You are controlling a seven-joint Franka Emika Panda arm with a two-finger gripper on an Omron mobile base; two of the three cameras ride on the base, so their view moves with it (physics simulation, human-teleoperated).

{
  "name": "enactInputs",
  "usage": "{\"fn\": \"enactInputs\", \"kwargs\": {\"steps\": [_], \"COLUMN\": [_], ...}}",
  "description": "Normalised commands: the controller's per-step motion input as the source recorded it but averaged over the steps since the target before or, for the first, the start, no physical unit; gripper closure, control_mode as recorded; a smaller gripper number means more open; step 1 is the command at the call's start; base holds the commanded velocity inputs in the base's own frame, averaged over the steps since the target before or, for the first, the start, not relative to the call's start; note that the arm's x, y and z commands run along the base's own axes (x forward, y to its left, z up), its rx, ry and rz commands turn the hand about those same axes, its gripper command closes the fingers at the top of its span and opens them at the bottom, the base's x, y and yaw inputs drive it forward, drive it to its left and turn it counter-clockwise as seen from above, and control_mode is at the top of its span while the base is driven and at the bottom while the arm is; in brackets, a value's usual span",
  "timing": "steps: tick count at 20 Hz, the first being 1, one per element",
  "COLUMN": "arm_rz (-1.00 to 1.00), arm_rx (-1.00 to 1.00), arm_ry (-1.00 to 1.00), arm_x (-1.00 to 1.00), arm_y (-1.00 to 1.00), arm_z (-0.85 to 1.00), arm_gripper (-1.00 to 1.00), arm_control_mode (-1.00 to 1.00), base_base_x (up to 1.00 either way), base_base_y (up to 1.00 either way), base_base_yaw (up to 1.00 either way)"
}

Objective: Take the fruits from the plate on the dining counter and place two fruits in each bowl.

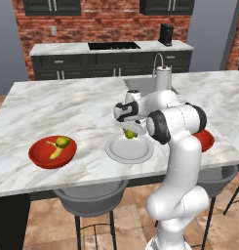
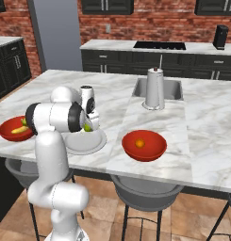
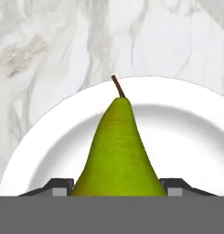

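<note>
My gripper (image 1: pixel 130 132) is shut on a green pear (image 1: pixel 129 134), holding it just over the pale grey plate (image 1: pixel 122 152) on the marble dining counter (image 1: pixel 67 107). In the hand view the pear (image 3: pixel 118 151) stands stem-up between the fingertips (image 3: pixel 58 185), with the bare plate (image 3: pixel 191 137) behind it. The left red bowl (image 1: pixel 40 156) holds a banana (image 1: pixel 56 151) and a yellow-green fruit (image 1: pixel 64 141). The right red bowl (image 2: pixel 157 150) holds one small orange-yellow fruit (image 2: pixel 140 143). My arm hides most of that bowl (image 1: pixel 207 140) in the left base view.
A paper towel roll on a holder stands by the sink (image 2: pixel 171 89) set into the island. Grey stools (image 1: pixel 91 197) are tucked under the near edge. A dark-cabinet counter (image 1: pixel 111 49) with a black appliance (image 1: pixel 166 34) runs along the brick wall.
</note>
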Motion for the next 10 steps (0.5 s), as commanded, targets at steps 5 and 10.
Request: {"fn": "enactInputs", "kwargs": {"steps": [5,10], "arm_rz": [0.09,0.10], "arm_rx": [0.06,0.00], "arm_ry": [0.00,0.00], "arm_x": [-0.59,-0.63], "arm_y": [-0.52,-0.69], "arm_z": [0.77,0.44], "arm_gripper": [1.00,1.00], "arm_control_mode": [-1.00,-1.00], "base_base_x": [0.00,0.00], "base_base_y": [0.00,0.00], "base_base_yaw": [0.00,0.00]}}
